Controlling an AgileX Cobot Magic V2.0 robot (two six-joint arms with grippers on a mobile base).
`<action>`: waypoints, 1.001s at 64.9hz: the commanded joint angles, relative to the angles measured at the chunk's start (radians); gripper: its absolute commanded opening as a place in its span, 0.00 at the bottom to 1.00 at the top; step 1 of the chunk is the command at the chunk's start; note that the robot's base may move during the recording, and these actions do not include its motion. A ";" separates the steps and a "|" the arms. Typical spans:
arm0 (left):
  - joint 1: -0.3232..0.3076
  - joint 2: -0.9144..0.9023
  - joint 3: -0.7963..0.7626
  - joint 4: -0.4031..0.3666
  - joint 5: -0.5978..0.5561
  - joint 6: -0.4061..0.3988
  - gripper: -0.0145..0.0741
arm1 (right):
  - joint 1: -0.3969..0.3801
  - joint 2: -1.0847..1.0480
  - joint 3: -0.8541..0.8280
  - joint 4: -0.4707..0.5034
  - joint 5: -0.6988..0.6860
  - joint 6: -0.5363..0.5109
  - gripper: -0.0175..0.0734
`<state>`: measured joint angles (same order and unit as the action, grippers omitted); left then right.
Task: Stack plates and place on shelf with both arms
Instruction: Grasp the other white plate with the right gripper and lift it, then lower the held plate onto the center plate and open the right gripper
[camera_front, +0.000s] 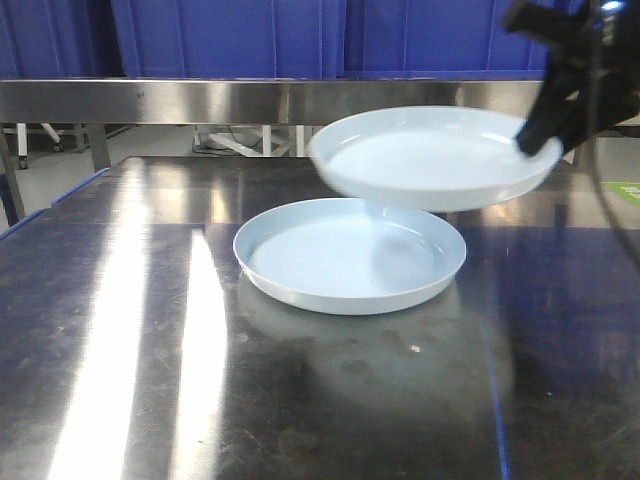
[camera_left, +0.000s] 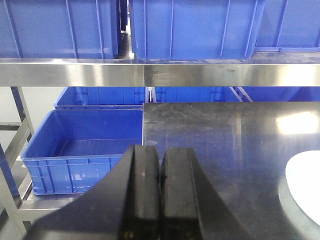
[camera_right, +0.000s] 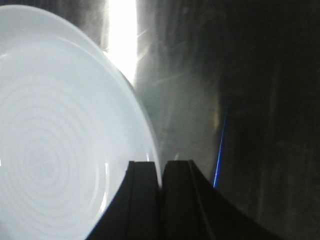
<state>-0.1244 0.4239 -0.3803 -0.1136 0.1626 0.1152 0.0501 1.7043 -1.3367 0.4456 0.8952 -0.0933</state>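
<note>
Right wrist view: the right gripper (camera_right: 161, 172) fingers clamp the rim of the upper plate (camera_right: 55, 140), which spreads left of them, clear of the table (camera_right: 200, 90). Fingers of the left gripper (camera_left: 159, 160) are pressed together, holding nothing. Beneath lies the lower plate (camera_front: 345, 255), flat and offset from the upper. Beyond stands the shelf (camera_front: 200, 100). Judged step: stacking. Next move calls for centring the upper plate, then lowering it.
</note>
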 joint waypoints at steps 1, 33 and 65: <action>0.001 0.005 -0.030 -0.003 -0.078 0.002 0.26 | 0.044 -0.026 -0.032 0.033 -0.051 -0.012 0.25; 0.001 0.005 -0.030 -0.003 -0.078 0.002 0.26 | 0.148 0.055 -0.031 0.030 -0.108 -0.011 0.31; 0.001 0.005 -0.030 -0.003 -0.078 0.002 0.26 | 0.148 0.055 -0.001 -0.046 -0.116 -0.011 0.58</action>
<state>-0.1244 0.4239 -0.3803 -0.1136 0.1626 0.1152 0.1988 1.8059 -1.3263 0.3970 0.8113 -0.0933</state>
